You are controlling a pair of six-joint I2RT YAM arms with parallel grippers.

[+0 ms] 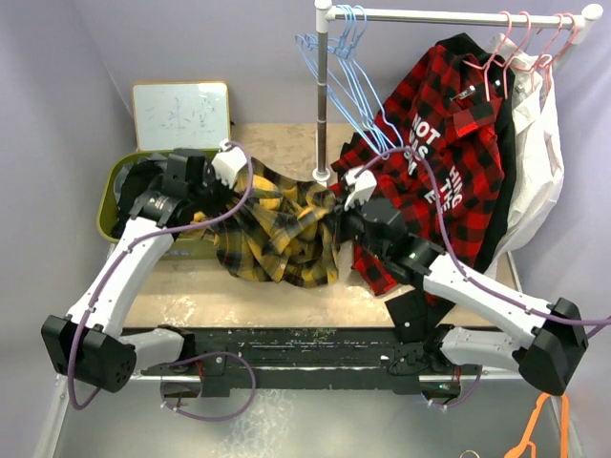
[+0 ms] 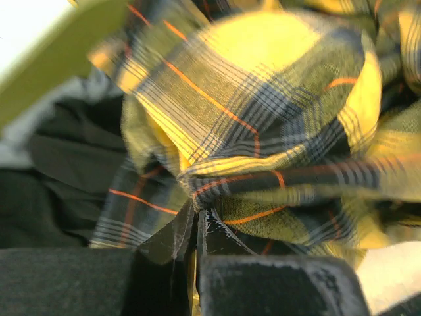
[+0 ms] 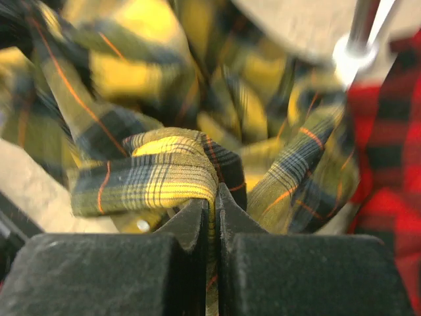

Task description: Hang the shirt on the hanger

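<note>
Shirt bunched mid-bench, its left edge beside a green bin, left jaws clenched on a fold at its far left, right jaws clamped on a fold at its right, blue hangers on the far rail, apart from the shirt.
</note>
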